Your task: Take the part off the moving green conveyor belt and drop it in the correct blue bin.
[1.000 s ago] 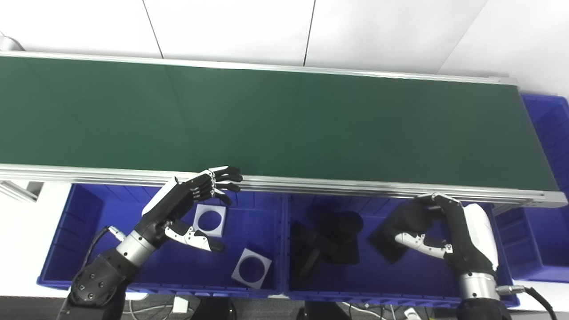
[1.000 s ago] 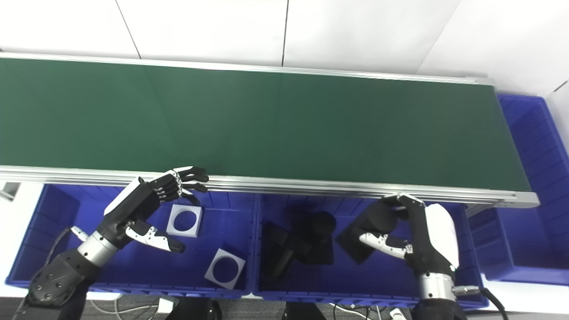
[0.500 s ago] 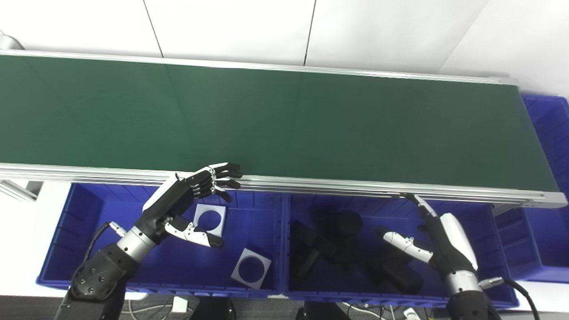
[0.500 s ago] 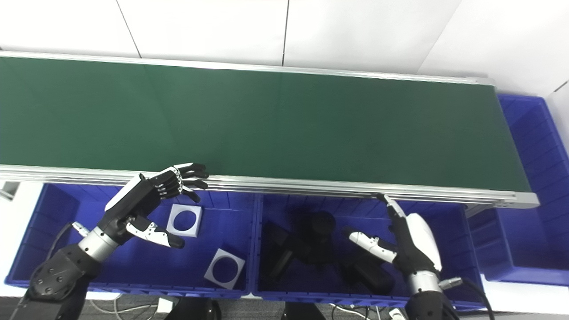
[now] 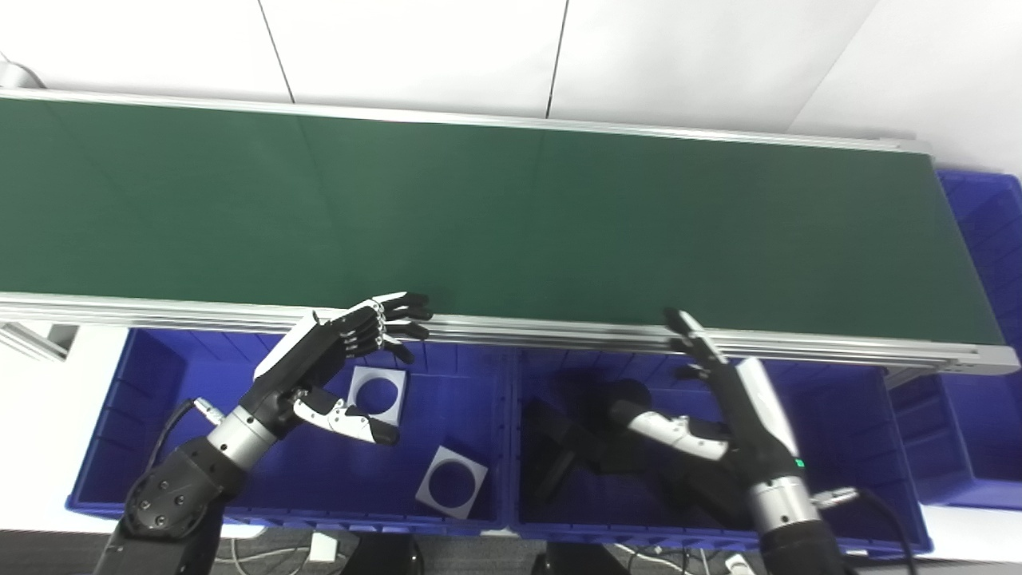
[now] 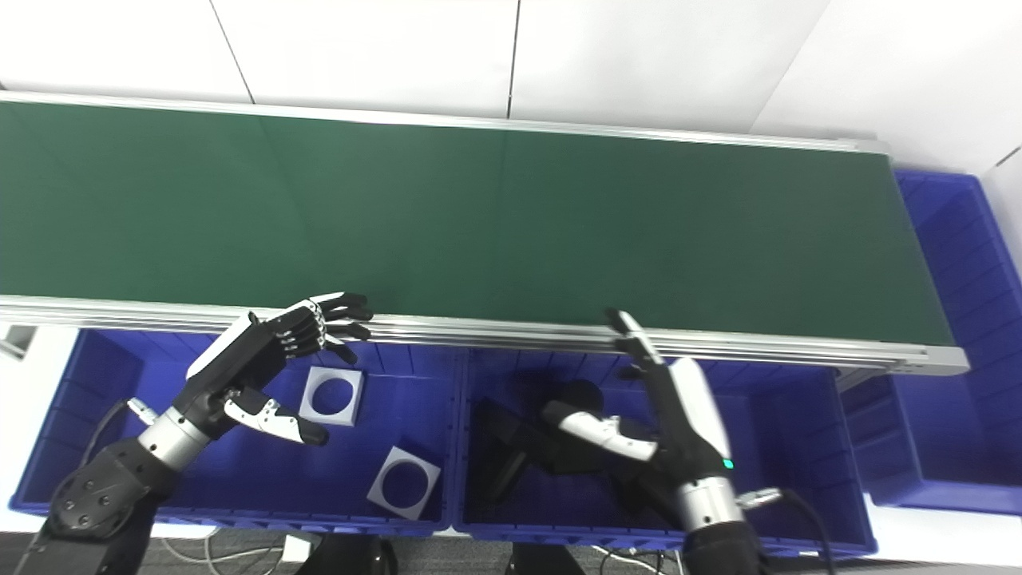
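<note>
Over the bin on the robot's right, found the right hand [image 5: 754, 407] spread wide: fingers stretched forward toward the belt, thumb swung out to the left, nothing held. Just beneath it, saw a heap of black parts [image 5: 575, 455] lying on the floor of that blue bin [image 5: 846, 415], apart from the palm. Could not tell which of them, if any, was the task's own part.

Across on the other side, found the left hand [image 5: 319, 363] likewise empty and open, though more loosely curled, with its fingertips [image 5: 399, 307] at the near rail [image 5: 559, 327]. Below it, noted two white square plates [image 5: 377, 394] with round holes resting in the left blue bin [image 5: 128, 383].

Beyond both sets of fingertips, looked along the green conveyor belt [image 5: 511, 216] and saw no part anywhere on its visible length. Past its right end, noted a further blue bin [image 5: 982, 239].

Judged the drop as done and the next pick as not yet begun. Judged that any coming part would lie forward of the hands, across the rail, travelling along the belt's long left-to-right axis; could not tell the direction of travel. Reckoned each hand about equally close to the rail, so would leave the choice of hand to the side on which a part appears.
</note>
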